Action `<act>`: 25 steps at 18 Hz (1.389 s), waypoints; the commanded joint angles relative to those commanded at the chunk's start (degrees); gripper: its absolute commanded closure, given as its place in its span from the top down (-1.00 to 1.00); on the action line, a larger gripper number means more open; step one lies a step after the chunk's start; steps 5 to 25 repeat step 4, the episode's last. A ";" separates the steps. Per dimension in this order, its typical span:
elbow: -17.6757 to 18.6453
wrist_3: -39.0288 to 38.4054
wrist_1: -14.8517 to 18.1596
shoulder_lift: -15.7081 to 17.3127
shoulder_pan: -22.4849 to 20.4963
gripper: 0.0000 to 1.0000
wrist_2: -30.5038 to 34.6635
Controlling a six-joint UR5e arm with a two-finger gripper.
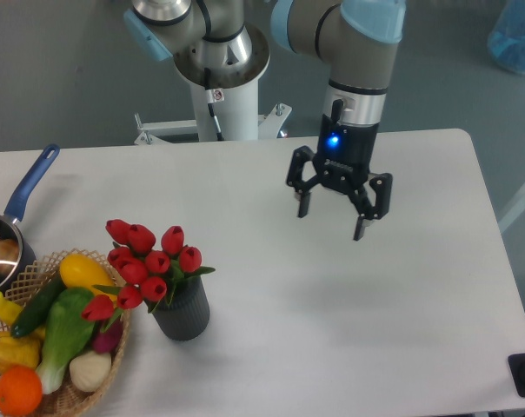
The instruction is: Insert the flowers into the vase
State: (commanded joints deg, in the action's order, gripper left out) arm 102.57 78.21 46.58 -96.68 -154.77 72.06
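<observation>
Standing flowers in vase (basket beside)

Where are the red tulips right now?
The bunch of red tulips stands in the dark grey ribbed vase at the table's front left, beside the wicker basket of toy vegetables.

A robotics lab or test room. A grey and blue robot arm rises from a white pedestal bolted behind a plain white table. The floor is bare grey. Props look staged: a wicker basket of toy vegetables and a blue-handled saucepan.
</observation>
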 joint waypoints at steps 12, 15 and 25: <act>1.06 2.64 0.53 -0.35 -2.28 1.00 1.51; 1.06 2.64 0.53 -0.35 -2.28 1.00 1.51; 1.06 2.64 0.53 -0.35 -2.28 1.00 1.51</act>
